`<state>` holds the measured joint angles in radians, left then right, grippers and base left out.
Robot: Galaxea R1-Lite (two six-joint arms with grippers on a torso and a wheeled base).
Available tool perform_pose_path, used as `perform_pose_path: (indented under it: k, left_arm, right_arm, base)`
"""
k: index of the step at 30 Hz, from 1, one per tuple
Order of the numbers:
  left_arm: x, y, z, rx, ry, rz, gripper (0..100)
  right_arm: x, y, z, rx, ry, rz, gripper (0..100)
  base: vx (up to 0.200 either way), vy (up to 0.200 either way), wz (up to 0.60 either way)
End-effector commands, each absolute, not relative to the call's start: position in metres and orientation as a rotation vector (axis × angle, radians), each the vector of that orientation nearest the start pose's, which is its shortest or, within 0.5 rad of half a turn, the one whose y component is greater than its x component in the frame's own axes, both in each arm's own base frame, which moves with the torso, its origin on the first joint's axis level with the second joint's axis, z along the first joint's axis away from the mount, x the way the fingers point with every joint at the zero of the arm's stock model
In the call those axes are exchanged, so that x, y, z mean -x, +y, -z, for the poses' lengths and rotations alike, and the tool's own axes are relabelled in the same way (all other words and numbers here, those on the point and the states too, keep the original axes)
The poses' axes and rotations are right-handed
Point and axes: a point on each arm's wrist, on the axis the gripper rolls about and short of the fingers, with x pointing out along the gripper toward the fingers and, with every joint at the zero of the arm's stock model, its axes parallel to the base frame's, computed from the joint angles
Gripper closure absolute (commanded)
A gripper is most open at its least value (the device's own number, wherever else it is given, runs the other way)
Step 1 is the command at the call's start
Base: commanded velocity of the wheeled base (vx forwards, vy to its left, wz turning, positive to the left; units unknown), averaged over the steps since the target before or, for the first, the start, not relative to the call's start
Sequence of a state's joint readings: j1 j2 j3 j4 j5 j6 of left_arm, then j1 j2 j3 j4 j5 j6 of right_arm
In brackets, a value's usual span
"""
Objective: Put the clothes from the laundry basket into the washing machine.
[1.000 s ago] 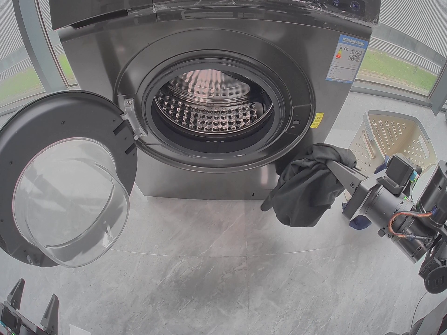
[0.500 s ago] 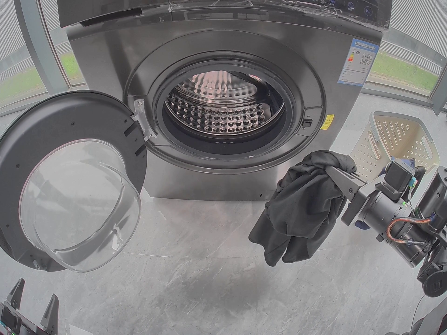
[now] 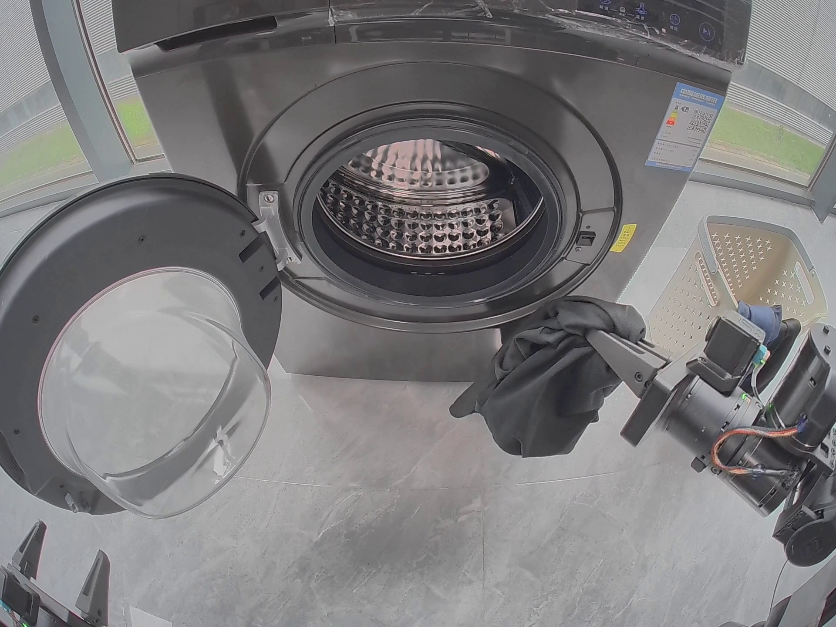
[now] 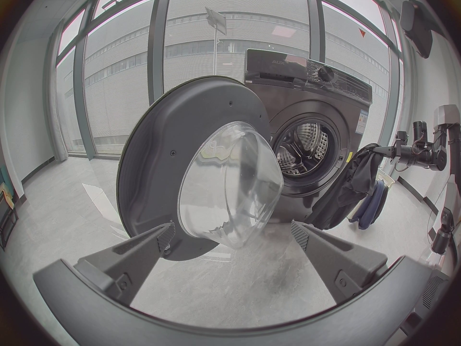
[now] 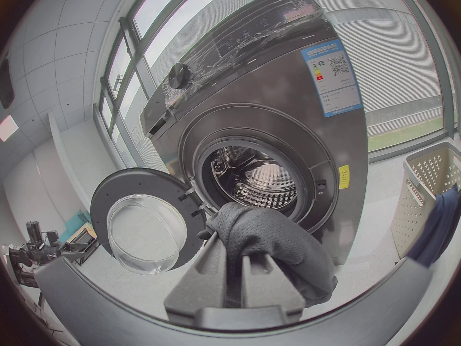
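Here the right gripper [image 3: 605, 341] is clamped tight on a dark grey garment [image 3: 540, 380]. The garment hangs bunched from the gripper's fingers in front of the lower right part of the washing machine [image 3: 418, 71], just below the rim of the round opening. All of the cloth is outside the drum [image 3: 427, 211], whose shiny perforated wall shows through the opening. The machine's door [image 3: 131, 254] stands swung wide to the left, its clear bowl-shaped window bulging outward. The cream laundry basket [image 3: 766, 254] sits on the floor to the right of the machine, behind the right arm. A blue piece of clothing [image 3: 759, 313] hangs over its rim. The left gripper [image 3: 61, 559] sits low at the near left, well apart from the machine, its two fingers spread wide with nothing between them.
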<state>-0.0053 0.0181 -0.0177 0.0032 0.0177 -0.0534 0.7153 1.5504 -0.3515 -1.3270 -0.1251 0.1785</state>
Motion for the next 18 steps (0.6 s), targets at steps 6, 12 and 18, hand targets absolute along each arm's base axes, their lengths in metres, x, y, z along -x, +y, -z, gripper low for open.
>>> perform_pose_path:
  k: [6, 12, 18]
  left_arm:
    - [0.023, 0.0, -0.075, 0.015, 0.001, -0.008, 0]
    - [0.023, 0.0, -0.075, 0.011, 0.0, -0.009, 0]
    - [0.03, 0.0, -0.102, 0.037, -0.138, 0.018, 0]
  right_arm:
    - [-0.182, 0.163, -0.163, -0.226, -0.002, -0.624, 100]
    - [-0.196, 0.186, -0.169, -0.308, -0.088, -0.66, 100]
    - [-0.201, 0.211, -0.176, -0.332, -0.122, -0.714, 100]
  base:
    - [0.0, 0.0, 0.0]
    - [0.0, 0.0, 0.0]
    - [0.0, 0.0, 0.0]
